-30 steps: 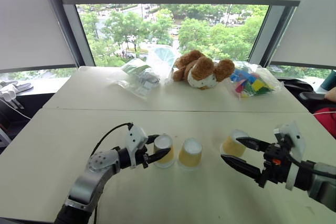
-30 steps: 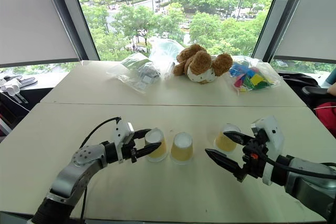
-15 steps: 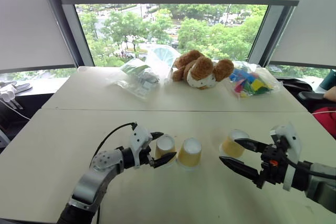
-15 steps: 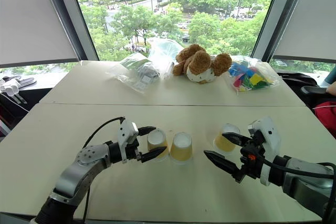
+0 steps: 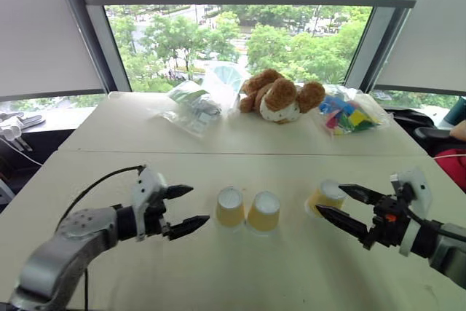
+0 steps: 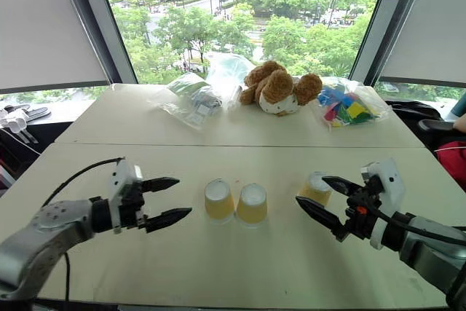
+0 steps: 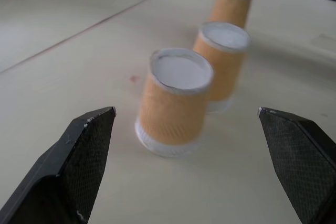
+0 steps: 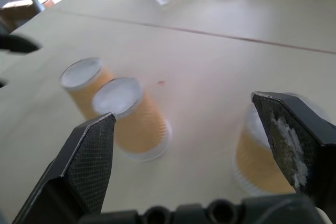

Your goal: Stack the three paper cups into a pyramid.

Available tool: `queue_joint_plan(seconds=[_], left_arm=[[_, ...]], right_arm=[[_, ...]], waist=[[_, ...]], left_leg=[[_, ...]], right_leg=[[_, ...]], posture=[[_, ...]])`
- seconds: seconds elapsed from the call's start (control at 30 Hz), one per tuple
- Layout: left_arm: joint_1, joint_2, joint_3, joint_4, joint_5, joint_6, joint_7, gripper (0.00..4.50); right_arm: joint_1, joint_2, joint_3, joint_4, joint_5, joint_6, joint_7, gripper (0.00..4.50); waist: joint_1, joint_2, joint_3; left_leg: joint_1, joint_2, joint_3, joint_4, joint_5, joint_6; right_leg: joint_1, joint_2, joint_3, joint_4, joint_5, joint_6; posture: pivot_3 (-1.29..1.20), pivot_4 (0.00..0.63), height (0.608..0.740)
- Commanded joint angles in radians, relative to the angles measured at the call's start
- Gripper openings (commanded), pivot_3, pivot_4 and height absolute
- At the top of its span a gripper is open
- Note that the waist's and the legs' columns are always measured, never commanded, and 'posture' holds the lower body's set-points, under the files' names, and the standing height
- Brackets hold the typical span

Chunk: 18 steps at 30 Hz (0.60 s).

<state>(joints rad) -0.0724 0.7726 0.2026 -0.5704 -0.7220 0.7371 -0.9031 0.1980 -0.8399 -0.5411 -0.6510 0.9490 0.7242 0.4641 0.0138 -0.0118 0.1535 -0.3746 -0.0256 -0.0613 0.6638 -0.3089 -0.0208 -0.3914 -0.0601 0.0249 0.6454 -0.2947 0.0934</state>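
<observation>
Since the paper cups (image 5: 230, 207) look light and crushable, both spread-open grippers (image 5: 177, 210) (image 5: 342, 202) should pinch sidewalls gently mid-table.

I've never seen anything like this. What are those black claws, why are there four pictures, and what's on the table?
The claws are a humanoid robot's two grippers: the left gripper and the right gripper, both open and holding nothing. Two pictures come from cameras in its head, looking down over its arms; the other two come from cameras on its wrists, looking along the fingers. On the table stand three paper cups, upside down: a left cup and a middle cup side by side, and a right cup near the right gripper. Behind lie a teddy bear and plastic bags.
</observation>
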Motion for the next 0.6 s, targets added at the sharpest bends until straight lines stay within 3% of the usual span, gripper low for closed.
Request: queue_joint_plan(seconds=[0.03,0.2,0.6], left_arm=[[-0.017,0.034,0.031,-0.105,-0.157,0.074,-0.014,4.48],[-0.017,0.057,-0.009,-0.188,-0.188,0.082,0.008,4.48],[0.045,0.063,-0.008,-0.199,-0.151,0.022,0.028,4.48]], right_arm=[[-0.015,0.039,0.006,0.067,-0.122,-0.106,0.016,4.50],[-0.027,0.104,0.057,0.153,-0.216,-0.183,0.046,4.50],[-0.113,0.185,0.153,0.258,-0.256,-0.200,0.096,4.50]], waist=[[0.001,0.001,0.001],[-0.005,0.005,0.003],[-0.004,0.009,0.005]], left_leg=[[0.000,0.000,0.000,0.000,0.000,0.000],[0.000,0.000,0.000,-0.001,0.000,0.000],[0.001,0.000,0.001,-0.001,0.000,0.000]], right_leg=[[0.000,-0.001,0.000,0.000,0.000,0.000],[0.000,0.000,0.001,0.000,0.000,0.000],[0.000,0.000,0.001,0.000,0.000,0.000]], posture=[[0.00,0.150,0.740],[0.00,0.150,0.740],[0.00,0.150,0.740]])
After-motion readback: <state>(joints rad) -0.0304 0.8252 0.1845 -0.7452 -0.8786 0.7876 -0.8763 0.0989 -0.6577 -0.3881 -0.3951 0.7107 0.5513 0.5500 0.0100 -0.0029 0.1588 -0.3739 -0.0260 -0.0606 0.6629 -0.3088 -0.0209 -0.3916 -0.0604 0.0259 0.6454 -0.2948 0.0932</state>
